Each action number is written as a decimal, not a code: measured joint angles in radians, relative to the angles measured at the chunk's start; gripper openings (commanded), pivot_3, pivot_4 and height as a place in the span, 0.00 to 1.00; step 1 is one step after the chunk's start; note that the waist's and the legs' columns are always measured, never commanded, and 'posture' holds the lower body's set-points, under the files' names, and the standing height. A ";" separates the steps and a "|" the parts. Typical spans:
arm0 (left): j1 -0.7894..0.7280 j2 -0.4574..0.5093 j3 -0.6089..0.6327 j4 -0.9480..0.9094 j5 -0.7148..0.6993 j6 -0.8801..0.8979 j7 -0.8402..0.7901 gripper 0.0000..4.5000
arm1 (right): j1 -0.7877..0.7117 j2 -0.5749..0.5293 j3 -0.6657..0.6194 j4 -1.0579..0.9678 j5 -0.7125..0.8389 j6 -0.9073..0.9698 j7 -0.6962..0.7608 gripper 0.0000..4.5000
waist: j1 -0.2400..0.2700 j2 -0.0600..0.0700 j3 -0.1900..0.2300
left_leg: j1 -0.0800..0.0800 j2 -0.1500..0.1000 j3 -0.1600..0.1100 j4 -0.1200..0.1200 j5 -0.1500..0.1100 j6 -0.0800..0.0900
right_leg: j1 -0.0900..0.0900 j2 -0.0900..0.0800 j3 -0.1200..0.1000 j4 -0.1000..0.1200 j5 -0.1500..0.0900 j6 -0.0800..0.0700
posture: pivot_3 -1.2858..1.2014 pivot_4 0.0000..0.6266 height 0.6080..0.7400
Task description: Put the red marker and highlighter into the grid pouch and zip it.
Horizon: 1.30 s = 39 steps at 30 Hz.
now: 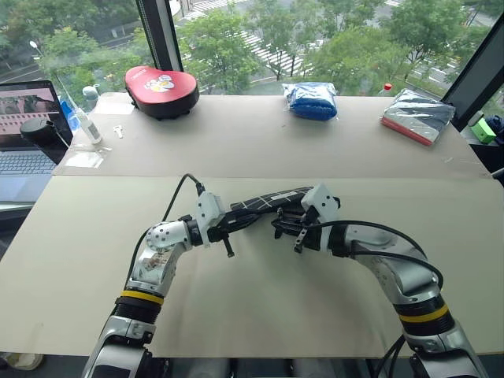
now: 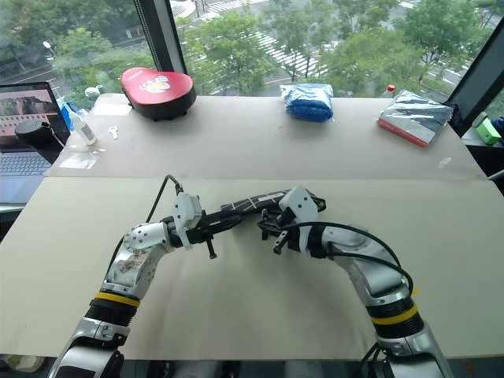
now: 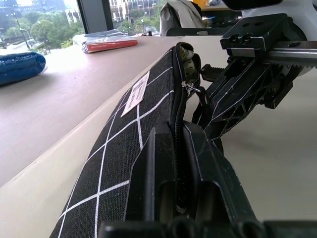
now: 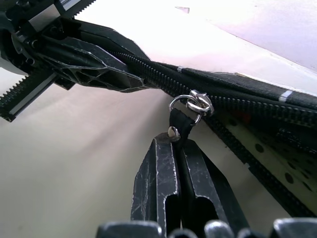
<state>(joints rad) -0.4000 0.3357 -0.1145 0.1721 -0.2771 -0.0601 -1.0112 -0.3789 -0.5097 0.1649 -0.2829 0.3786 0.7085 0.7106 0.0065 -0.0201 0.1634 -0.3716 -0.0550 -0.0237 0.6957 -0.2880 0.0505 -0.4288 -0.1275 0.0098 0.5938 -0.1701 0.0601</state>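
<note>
The grid pouch [image 1: 268,201], black with thin white lines and a white label, hangs level above the table between my two grippers. My left gripper [image 3: 176,131] is shut on the pouch's zipper edge at its left end. A little further right along the zipper, my right gripper [image 4: 173,141] is shut on the black zipper pull strap [image 4: 179,121], which hangs from a metal ring on the slider. Beyond the slider the zipper stands apart and a pale dotted lining [image 4: 247,144] shows. The red marker and the highlighter are hidden.
A red padded case [image 1: 161,90] lies at the far left of the back table, a blue cloth bundle [image 1: 311,100] at its middle, and a grey and red flat packet [image 1: 417,116] at the far right. A laptop [image 1: 24,134] and a small bottle [image 1: 87,126] stand on the left.
</note>
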 measured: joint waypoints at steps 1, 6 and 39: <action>0.000 0.000 -0.001 0.000 0.000 0.000 0.000 0.00 | 0.004 -0.018 -0.010 -0.005 0.001 0.009 0.007 0.01 | 0.001 0.000 0.000 | 0.000 0.000 0.000 0.000 0.000 0.000 | 0.000 0.000 0.000 0.000 0.000 0.000 | 0.52 0.24 1.00; 0.003 -0.004 -0.019 -0.004 0.001 0.000 -0.002 0.00 | 0.103 -0.223 -0.081 -0.029 0.010 0.006 0.103 0.01 | 0.006 0.000 0.000 | -0.001 0.000 0.000 0.000 -0.001 0.001 | 0.001 0.000 0.000 -0.001 0.000 0.000 | 0.52 0.24 1.00; -0.004 0.004 -0.015 0.002 0.000 -0.006 -0.036 0.00 | 0.331 -0.441 -0.466 0.022 0.201 0.060 0.279 0.65 | 0.009 0.000 0.000 | -0.001 0.001 0.000 0.001 -0.001 0.002 | 0.002 -0.001 0.000 -0.001 0.000 0.000 | 0.52 0.24 1.00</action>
<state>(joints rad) -0.4043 0.3399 -0.1298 0.1736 -0.2772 -0.0659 -1.0468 -0.0484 -0.9506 -0.3008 -0.2609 0.5791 0.7684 0.9895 0.0151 -0.0205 0.1638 -0.3721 -0.0543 -0.0235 0.6965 -0.2889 0.0521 -0.4265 -0.1283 0.0100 0.5927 -0.1704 0.0603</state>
